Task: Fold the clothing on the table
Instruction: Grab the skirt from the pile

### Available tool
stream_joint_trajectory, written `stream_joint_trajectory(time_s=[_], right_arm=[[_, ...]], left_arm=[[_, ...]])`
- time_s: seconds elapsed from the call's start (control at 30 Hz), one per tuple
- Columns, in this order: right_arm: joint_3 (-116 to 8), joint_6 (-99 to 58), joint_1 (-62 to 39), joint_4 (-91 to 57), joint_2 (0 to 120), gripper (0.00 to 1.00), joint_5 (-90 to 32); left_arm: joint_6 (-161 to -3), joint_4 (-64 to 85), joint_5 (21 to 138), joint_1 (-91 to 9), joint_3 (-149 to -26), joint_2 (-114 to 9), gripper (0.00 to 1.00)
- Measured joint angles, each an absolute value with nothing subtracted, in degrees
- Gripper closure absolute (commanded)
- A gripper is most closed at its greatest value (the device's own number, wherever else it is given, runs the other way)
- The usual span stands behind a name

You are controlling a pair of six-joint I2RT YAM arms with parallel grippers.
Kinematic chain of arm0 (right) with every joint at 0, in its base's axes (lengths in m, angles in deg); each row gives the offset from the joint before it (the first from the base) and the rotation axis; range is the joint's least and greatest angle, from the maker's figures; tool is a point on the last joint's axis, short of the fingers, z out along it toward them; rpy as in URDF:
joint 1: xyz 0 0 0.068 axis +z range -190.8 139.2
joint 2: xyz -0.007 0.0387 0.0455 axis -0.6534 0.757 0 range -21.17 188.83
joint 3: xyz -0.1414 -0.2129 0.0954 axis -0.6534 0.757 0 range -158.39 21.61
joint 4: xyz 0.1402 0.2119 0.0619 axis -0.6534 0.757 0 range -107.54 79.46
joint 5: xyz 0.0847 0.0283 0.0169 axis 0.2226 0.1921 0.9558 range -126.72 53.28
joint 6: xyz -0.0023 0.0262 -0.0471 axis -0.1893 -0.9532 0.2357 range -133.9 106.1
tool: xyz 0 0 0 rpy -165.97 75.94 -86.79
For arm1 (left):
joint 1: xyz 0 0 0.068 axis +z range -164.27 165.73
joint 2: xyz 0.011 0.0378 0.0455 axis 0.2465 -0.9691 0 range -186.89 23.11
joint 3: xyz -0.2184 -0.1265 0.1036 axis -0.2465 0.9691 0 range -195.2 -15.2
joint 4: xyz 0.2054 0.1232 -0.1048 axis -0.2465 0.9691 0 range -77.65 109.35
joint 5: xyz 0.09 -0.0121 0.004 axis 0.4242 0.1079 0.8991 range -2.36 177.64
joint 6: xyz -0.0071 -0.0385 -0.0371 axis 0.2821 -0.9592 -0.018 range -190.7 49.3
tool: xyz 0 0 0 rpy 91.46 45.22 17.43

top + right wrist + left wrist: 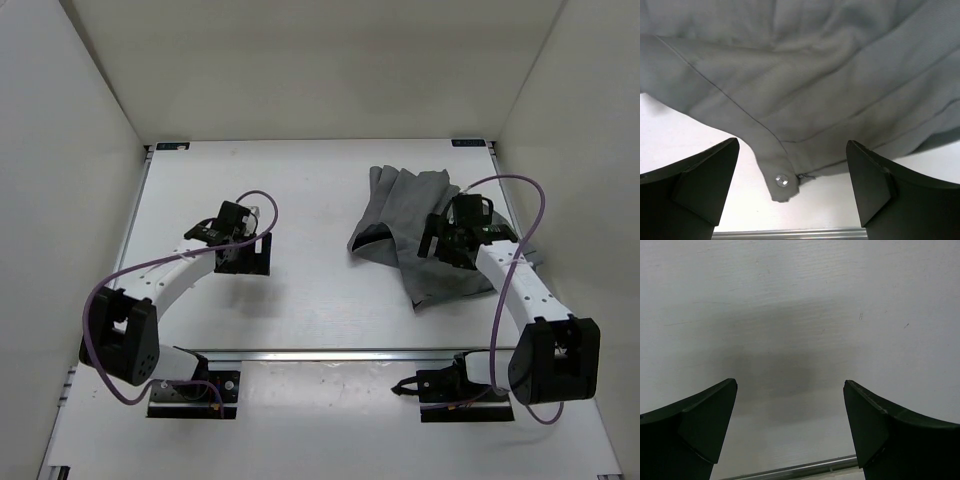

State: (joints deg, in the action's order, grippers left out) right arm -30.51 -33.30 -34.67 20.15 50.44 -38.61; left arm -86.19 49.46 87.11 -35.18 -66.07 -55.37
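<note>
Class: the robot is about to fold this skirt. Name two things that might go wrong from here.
The right pincer hangs open over the snap corner of the skirt; it might pinch one layer only. The left pincer is over bare table, so a one-sided pull may drag the skirt.

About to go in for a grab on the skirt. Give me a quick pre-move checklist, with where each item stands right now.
1. Right hand open and empty: ok.
2. Right hand over the clothing: ok, the corner with the snap shows in line with its open jaws.
3. Right hand touching the fabric: cannot tell.
4. Left hand open and empty: ok.
5. Left hand at the clothing: not ok, only bare table beneath it.
6. Clothing spread flat: not ok, it lies bunched and creased.
</note>
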Motion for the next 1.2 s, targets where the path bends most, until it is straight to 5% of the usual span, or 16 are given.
stream_joint_trajectory(time_s=[0.93,1.2], right_arm=[[-17.94,-31.77,-29.86,23.74,45.70,0.20,-37.97],[-16.39,-32.84,-28.40,20.42,51.47,0.99,-37.95]], left_arm=[[-84.48,49.54,87.94,-37.49,-70.44,-59.08,0.01],[-84.68,48.58,86.96,-37.32,-70.44,-58.10,0.01]])
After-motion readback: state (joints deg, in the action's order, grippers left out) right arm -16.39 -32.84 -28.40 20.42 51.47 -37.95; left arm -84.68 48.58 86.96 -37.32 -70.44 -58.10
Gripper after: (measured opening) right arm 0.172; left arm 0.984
